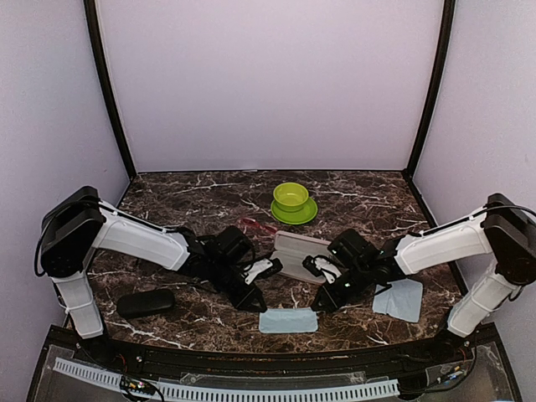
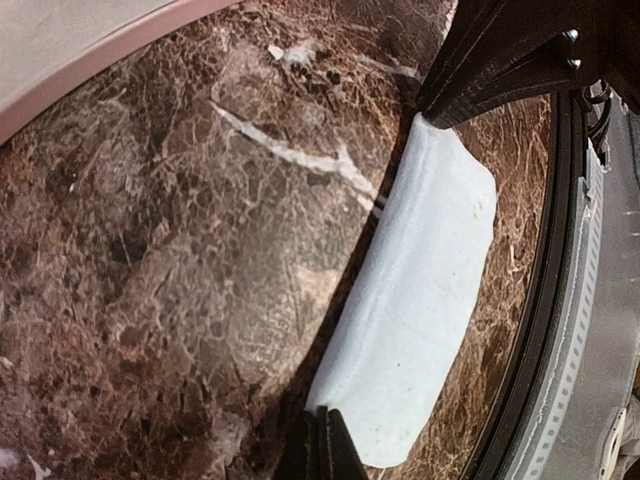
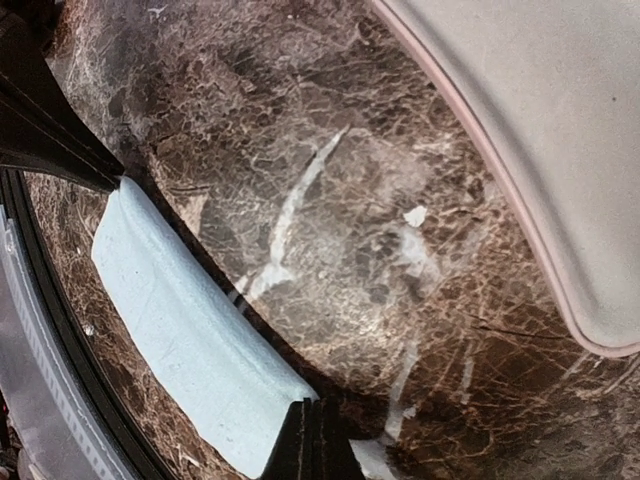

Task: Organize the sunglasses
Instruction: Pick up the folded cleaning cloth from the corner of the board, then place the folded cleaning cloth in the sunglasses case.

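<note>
A folded light blue cloth (image 1: pixel 287 321) lies near the table's front edge. My left gripper (image 1: pixel 251 301) is shut on its left corner, and my right gripper (image 1: pixel 322 303) is shut on its right corner. In the left wrist view my closed fingertips (image 2: pixel 325 425) pinch the cloth (image 2: pixel 420 300). In the right wrist view my closed fingertips (image 3: pixel 312 415) pinch the cloth (image 3: pixel 190 340). The red-framed sunglasses (image 1: pixel 255 224) lie behind the left arm. The black-framed sunglasses are not in view.
A pink case (image 1: pixel 297 255) lies between the arms, and its edge also shows in both wrist views (image 2: pixel 80 50) (image 3: pixel 540 150). A black oblong case (image 1: pixel 146 302) sits front left. A green bowl on a green plate (image 1: pixel 292 201) stands at the back. A second blue cloth (image 1: pixel 399 299) lies front right.
</note>
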Tool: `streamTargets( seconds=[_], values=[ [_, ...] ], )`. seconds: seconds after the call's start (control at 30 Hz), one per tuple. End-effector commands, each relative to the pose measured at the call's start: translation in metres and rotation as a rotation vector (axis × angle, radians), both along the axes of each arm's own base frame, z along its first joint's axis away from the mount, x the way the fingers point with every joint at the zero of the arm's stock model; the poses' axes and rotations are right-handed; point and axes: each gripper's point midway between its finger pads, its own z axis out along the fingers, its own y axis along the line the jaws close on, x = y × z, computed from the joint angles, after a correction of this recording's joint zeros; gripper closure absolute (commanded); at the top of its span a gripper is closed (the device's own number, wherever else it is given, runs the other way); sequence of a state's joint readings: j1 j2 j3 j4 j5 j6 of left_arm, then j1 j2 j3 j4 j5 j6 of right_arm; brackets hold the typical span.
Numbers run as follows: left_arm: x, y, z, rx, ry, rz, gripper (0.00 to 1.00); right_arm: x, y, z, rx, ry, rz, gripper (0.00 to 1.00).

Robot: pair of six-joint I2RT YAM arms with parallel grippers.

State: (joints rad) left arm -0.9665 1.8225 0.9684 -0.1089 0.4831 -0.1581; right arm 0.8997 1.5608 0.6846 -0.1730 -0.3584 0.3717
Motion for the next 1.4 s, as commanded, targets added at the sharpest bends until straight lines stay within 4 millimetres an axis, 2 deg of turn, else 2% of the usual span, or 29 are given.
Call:
streamTargets(
  seconds=[0.0,0.23,0.53,0.7,1.17,1.37],
  values=[
    [0.015,-0.008,0.019,-0.017,-0.061,0.007,1.00,0.020,0.005,0.024,0.046,-0.081,-0.026,1.00],
    [0.044,-0.016,0.034,-0.033,-0.130,0.025,1.00,0.037,-0.003,0.038,0.042,-0.151,-0.074,1.00],
    [0.104,-0.022,0.045,-0.018,-0.222,0.043,1.00,0.076,-0.010,0.052,0.014,-0.247,-0.145,1.00],
    [0.124,-0.026,0.051,-0.030,-0.258,0.067,1.00,0.093,-0.010,0.052,-0.010,-0.271,-0.164,1.00],
    [0.156,-0.031,0.057,-0.020,-0.304,0.082,1.00,0.113,-0.019,0.051,-0.043,-0.290,-0.206,1.00],
    [0.160,-0.031,0.046,0.001,-0.297,0.079,1.00,0.117,-0.020,0.045,-0.062,-0.285,-0.209,1.00]
  ],
)
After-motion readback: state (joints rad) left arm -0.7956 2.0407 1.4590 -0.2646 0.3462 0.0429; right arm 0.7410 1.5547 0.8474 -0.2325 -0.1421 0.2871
